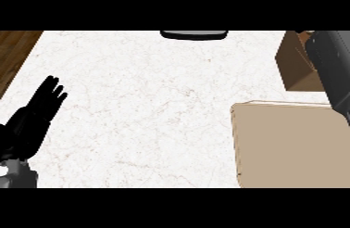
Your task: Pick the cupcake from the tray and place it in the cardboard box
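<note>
Tray at the counter's right edge, box at its far right corner; right hand over the box, grip impossible to tell; cupcake hidden; left hand, fingers straight, near the left edge.

On my feed the desk reads as white marble, faintly veined, smooth and matt. The tray looks a flat matt tan (plastic or board, I can't tell). The cardboard box is dull brown paperboard; the left hand matt black.
</note>
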Action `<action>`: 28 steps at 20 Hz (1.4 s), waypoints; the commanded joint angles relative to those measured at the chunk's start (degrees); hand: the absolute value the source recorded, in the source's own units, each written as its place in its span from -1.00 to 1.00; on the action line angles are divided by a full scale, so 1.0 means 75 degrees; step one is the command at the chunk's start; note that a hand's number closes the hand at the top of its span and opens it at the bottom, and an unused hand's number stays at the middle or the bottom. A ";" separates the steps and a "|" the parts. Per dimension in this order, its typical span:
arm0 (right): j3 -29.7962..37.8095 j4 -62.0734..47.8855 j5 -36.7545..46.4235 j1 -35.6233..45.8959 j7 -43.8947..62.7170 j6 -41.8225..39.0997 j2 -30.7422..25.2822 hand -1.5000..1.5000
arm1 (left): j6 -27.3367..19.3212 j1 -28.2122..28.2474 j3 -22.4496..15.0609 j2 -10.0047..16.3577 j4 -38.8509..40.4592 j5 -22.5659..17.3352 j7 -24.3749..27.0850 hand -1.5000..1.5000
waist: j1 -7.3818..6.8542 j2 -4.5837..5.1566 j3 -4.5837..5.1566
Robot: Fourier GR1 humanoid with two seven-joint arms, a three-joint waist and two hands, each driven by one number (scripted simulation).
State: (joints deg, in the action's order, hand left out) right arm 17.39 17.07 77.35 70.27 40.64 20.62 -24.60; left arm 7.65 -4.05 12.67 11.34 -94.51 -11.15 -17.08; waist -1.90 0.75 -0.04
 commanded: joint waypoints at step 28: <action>0.2599 0.3082 -0.4249 -0.2466 -0.2925 0.2660 0.0370 -1.00 | -0.0182 0.0091 0.0030 -0.0122 0.0015 0.0125 -0.0011 0.00 | 0.0405 -0.0169 0.0009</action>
State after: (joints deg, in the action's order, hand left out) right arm 36.24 33.16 49.40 55.76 18.91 42.84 -21.53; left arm 6.78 -3.54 13.23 10.99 -94.50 -10.83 -17.60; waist 0.26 -0.17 -0.03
